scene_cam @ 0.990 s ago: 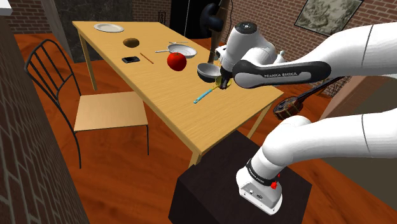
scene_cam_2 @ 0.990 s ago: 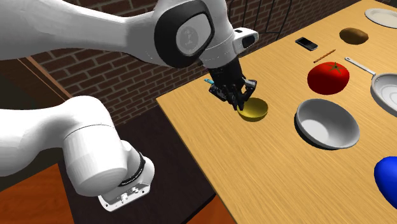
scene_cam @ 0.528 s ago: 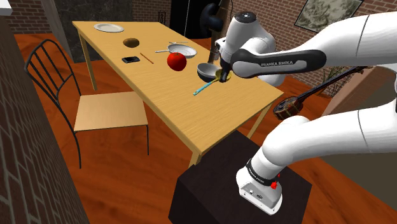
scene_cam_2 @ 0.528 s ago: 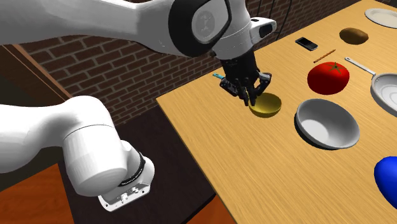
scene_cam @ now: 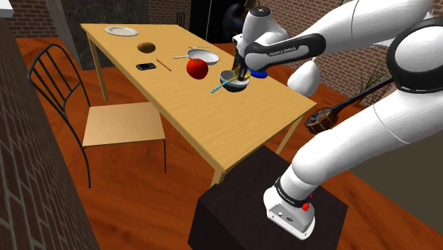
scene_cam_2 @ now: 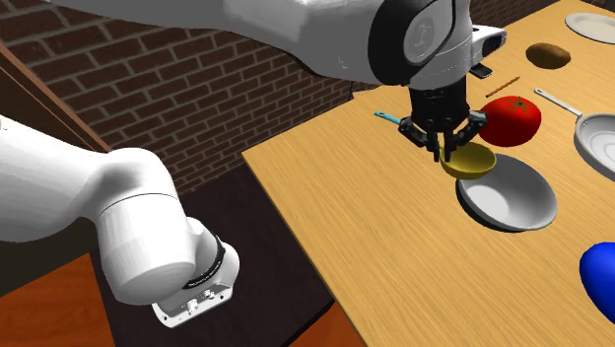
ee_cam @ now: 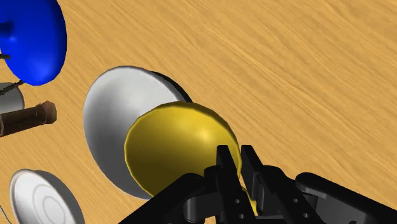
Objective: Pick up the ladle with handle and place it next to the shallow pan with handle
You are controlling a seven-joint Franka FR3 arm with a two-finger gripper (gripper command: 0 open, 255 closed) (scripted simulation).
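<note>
My black gripper (scene_cam_2: 445, 150) is shut on the ladle, clasping it where the handle meets the yellow bowl (scene_cam_2: 469, 161). The thin teal handle (scene_cam_2: 386, 117) sticks out behind the fingers. In the shoulder view the gripper (scene_cam: 241, 77) holds the ladle (scene_cam: 221, 87) in the air over the near rim of a grey bowl (scene_cam: 236, 84). The wrist view has the yellow ladle bowl (ee_cam: 178, 145) just ahead of the fingertips (ee_cam: 224, 167), over the grey bowl (ee_cam: 114, 118). The shallow pan (scene_cam_2: 597, 135), with a long handle, lies past the tomato (scene_cam_2: 512, 120); it is also seen in the shoulder view (scene_cam: 201, 54).
On the wooden table (scene_cam: 170, 106) lie a red tomato (scene_cam: 197, 68), a blue object (scene_cam_2: 597, 271), a phone (scene_cam: 146, 66), a pencil (scene_cam: 164, 64), a brown lump (scene_cam: 147, 47) and a plate (scene_cam: 121, 30). A chair (scene_cam: 106, 117) stands at the table's long side.
The gripper has carried the ladle across the table, from the near edge to above the grey bowl's rim beside the tomato. It stayed shut on the ladle throughout.
</note>
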